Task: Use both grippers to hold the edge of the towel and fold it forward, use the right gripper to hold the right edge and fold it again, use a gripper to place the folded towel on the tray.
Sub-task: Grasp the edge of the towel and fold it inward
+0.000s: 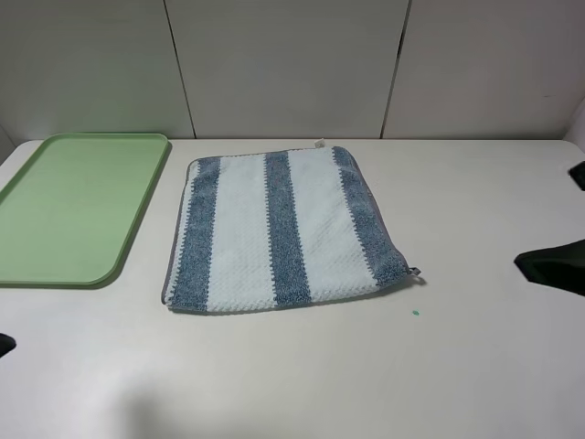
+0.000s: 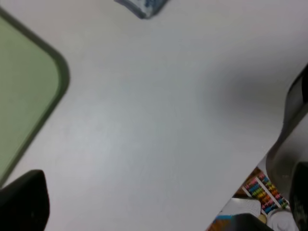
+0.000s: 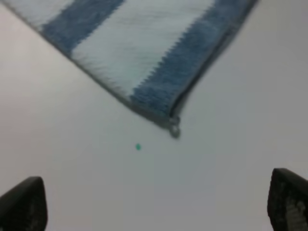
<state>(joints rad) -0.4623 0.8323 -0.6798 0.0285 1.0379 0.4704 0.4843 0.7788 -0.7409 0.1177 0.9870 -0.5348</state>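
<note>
Left gripper (image 2: 159, 204) sits nearest, well off the towel's (image 1: 283, 229) near-left corner, jaws spread wide, clear of the cloth. Right gripper (image 3: 154, 207) hangs near the towel's loop (image 3: 174, 129) corner, not touching it, jaws spread too. Towel lies flat on the table (image 1: 475, 366). Tray (image 1: 73, 201) lies just left of the towel, small gap between.

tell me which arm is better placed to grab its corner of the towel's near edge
Right. The right gripper, open, faces the looped corner of the towel close ahead. The left gripper, also open, sees only a towel tip far off, with the tray corner nearer.
</note>
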